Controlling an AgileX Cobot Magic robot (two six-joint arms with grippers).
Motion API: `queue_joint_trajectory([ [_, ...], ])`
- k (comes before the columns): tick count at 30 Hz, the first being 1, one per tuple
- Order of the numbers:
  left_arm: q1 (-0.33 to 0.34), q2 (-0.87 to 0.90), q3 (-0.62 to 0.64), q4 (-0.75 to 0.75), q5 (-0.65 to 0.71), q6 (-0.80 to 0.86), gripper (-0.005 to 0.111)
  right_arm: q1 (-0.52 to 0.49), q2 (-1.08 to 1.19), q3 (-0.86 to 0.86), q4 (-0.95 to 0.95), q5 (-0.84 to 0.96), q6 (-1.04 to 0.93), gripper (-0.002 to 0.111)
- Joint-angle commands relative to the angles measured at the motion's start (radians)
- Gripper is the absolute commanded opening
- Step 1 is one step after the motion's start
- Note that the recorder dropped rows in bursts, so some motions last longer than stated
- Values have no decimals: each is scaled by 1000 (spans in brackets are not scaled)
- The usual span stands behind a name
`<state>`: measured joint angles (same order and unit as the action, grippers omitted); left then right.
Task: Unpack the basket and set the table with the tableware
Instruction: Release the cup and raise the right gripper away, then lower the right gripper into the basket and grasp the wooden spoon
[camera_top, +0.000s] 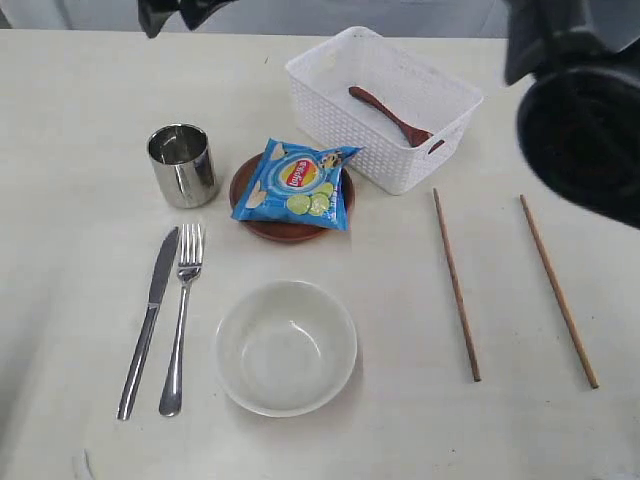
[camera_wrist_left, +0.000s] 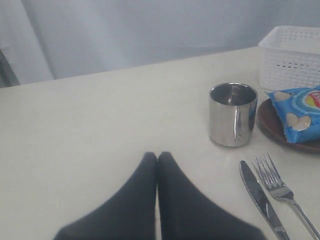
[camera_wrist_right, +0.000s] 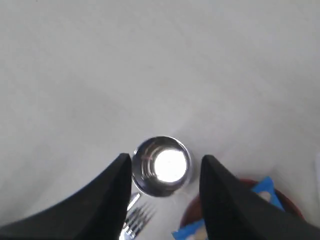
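Exterior: the right gripper (camera_top: 178, 12) only pokes in at the top edge, above the table (camera_top: 60, 120). I can't read its jaws from here. The right arm (camera_top: 580, 120) is a big blurred dark mass on the right, close to the lens, and the left gripper is out of view. The basket (camera_top: 385, 105) sits at the back, right of centre, with the spoon (camera_top: 390, 115) lying in it. The cup (camera_top: 182, 165) stands upright on the left. The plate (camera_top: 290, 225) is just beside it, with the blue chip bag (camera_top: 297, 185) on top. The knife (camera_top: 150, 320) and fork (camera_top: 180, 320) lie side by side in front of the cup. The bowl (camera_top: 287, 347) is beside them, in front of the plate. The two chopsticks (camera_top: 456, 285) lie apart on the right, roughly parallel, with nothing touching them.

Left wrist: the left gripper (camera_wrist_left: 157, 156) is closed, fingers pressed together with nothing between them, well above bare table. The cup (camera_wrist_left: 233, 115) stands ahead of the tips, clear of them. The knife (camera_wrist_left: 262, 200) and fork (camera_wrist_left: 280, 187) lie near it. The plate (camera_wrist_left: 270, 125), chip bag (camera_wrist_left: 300, 112) and basket (camera_wrist_left: 292, 55) are beyond.

Right wrist: the right gripper (camera_wrist_right: 165, 157) has its jaws part open, holds nothing and points straight down. The cup (camera_wrist_right: 162, 167) shows in the gap between the fingers, seen mouth-on from above. The exterior view has it standing free, so there's no contact. The fork tines (camera_wrist_right: 137, 220), plate rim (camera_wrist_right: 292, 210) and a corner of the chip bag (camera_wrist_right: 262, 187) sit at the frame edge.
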<state>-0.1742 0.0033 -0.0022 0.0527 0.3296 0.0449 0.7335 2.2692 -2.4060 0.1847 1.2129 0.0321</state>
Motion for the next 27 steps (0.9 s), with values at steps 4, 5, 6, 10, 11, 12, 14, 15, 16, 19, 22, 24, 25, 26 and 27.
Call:
queue_joint_trajectory([
  [4, 2, -3, 2, -2, -8, 0, 0, -136, -268, 364, -37, 8, -56, 42],
  [5, 2, -3, 2, -2, -8, 0, 0, -161, -303, 414, -59, 8, -65, 42],
  [6, 2, -3, 2, -2, -8, 0, 0, -185, -327, 458, -83, 8, -74, 42],
  [10, 2, -3, 2, -2, -8, 0, 0, -348, -361, 535, -70, 8, -54, 42],
  [11, 2, -3, 2, -2, -8, 0, 0, -393, -346, 535, -27, 8, -54, 42],
  [12, 2, -3, 2, -2, -8, 0, 0, -424, -326, 531, 8, 8, -77, 42],
  [14, 2, -3, 2, -2, -8, 0, 0, -481, -281, 514, 64, 8, -133, 42],
  [15, 2, -3, 2, -2, -8, 0, 0, -493, -264, 506, 69, 8, -141, 42],
  [16, 2, -3, 2, -2, -8, 0, 0, -498, -237, 487, 67, 8, -170, 42],
  [19, 2, -3, 2, -2, -8, 0, 0, -485, -166, 419, 49, 8, -237, 42],
  [22, 2, -3, 2, -2, -8, 0, 0, -455, -83, 336, 20, 8, -265, 42],
  [24, 2, -3, 2, -2, -8, 0, 0, -442, -24, 289, 14, 8, -265, 42],
  [25, 2, -3, 2, -2, -8, 0, 0, -438, 15, 254, 9, 8, -265, 42],
  [26, 2, -3, 2, -2, -8, 0, 0, -434, 41, 233, 4, 8, -265, 42],
  [27, 2, -3, 2, -2, -8, 0, 0, -432, 69, 211, -2, 8, -265, 42],
])
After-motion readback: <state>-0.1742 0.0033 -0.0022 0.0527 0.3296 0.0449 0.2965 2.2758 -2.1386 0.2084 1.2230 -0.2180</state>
